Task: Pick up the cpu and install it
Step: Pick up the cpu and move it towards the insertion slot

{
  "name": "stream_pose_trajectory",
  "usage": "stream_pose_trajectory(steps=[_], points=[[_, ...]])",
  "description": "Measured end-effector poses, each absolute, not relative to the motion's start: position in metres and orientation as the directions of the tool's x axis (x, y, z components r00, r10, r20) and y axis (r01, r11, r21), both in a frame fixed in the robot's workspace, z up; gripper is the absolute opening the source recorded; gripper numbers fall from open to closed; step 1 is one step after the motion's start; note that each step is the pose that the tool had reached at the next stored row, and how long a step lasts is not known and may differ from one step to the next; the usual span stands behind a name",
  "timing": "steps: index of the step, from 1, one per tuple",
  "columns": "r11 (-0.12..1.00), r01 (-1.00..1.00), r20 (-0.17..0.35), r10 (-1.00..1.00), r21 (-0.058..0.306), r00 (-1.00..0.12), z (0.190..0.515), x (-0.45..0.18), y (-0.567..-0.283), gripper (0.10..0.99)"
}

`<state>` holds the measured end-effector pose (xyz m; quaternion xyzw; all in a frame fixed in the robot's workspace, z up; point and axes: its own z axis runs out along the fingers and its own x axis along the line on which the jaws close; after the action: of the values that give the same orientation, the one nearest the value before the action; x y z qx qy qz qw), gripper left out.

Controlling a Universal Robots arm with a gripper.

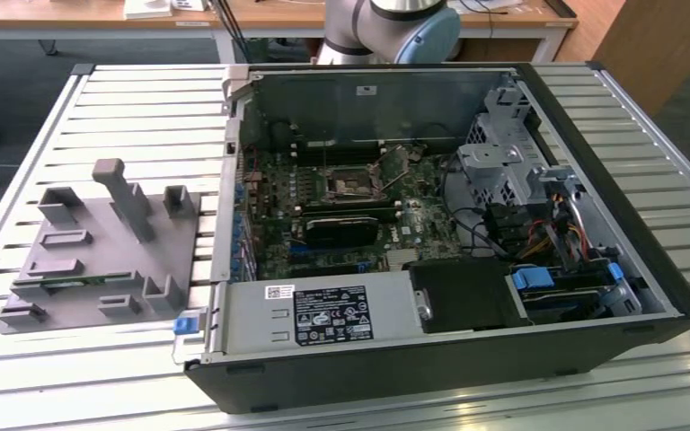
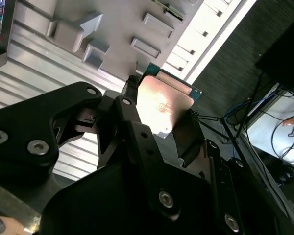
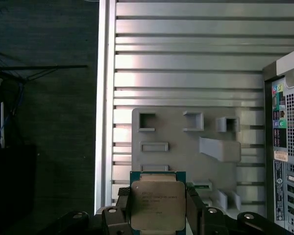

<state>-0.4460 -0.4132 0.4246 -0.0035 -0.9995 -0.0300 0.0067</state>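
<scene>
Presently the gripper (image 2: 161, 122) is clenched on the cpu (image 3: 157, 203), its black fingers (image 3: 192, 210) pressing two opposite edges so that the shiny metal top is left unobstructed and faces the first wrist view. The chip hangs clear above the grey moulded fixture (image 3: 176, 142) on the slatted bench (image 3: 186, 63), just beside the open computer case (image 1: 441, 377). On the motherboard (image 1: 345, 215), the square socket (image 1: 351, 186) appears vacant, though it is too small to confirm.
</scene>
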Motion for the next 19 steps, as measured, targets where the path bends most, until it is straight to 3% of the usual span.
stream_pose_trajectory(steps=[19], points=[[0.998,0.007,0.014,0.007,0.060,-1.000,0.455,-0.446,-0.413,0.537]])
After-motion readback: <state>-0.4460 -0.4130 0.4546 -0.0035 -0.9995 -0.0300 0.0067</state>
